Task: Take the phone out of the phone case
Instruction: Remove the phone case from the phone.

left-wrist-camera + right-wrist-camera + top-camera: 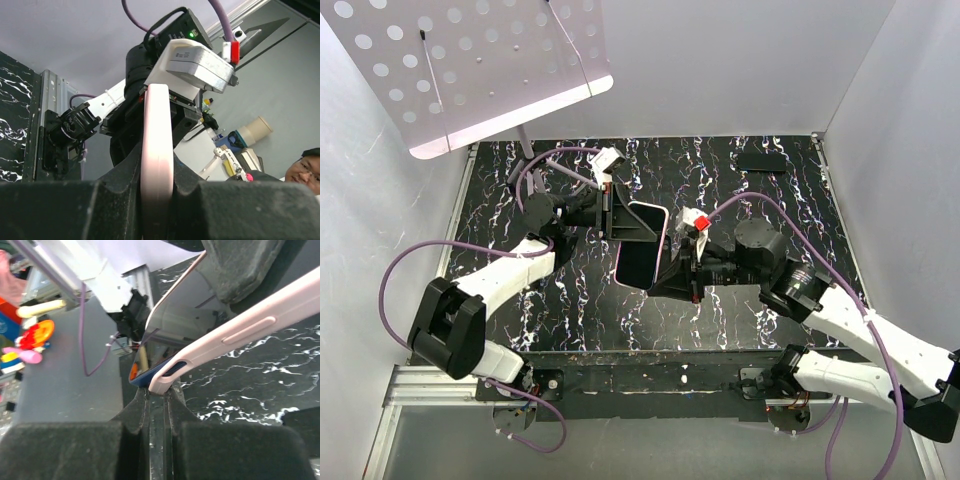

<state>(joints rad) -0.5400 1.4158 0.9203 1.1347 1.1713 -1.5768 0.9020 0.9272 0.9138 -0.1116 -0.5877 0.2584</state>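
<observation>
- Gripping from one side: the left arm holds the pink phone case (156, 165) up off the black marbled table (580, 300), with the phone (640, 262) in it, dark screen facing up and toward the camera in the top view.
- Left gripper (622, 220): clamped on the far end of the phone case. In the left wrist view the case stands edge-on between the two black fingers (75, 210), touching both.
- Right gripper (157, 407): closed, its tips right at the near corner of the phone case. The pink corner with its slot cutout sits just past the tips of the shut fingers.
- Phone case attitude: tilted, far end higher than near end, spanning between the two grippers.
- Right wrist view: the long pink side with a raised side button runs up and away from the near corner. A dark blue edge shows just beside that corner; cannot tell whether the phone is fully seated there.
- Screen glass reflects the frame and cables behind the case.
- Left finger tip presses on the screen side at the far end of the phone case.
- Other items: a flat dark rectangular object (761, 161) lies well beyond the phone case, at the far right of the table; a white perforated panel (470, 60) hangs beyond and left of it.
- Behind the phone case in the left wrist view: the right arm's white camera housing (197, 62), a paper cup (256, 131), a person's face (305, 172).
</observation>
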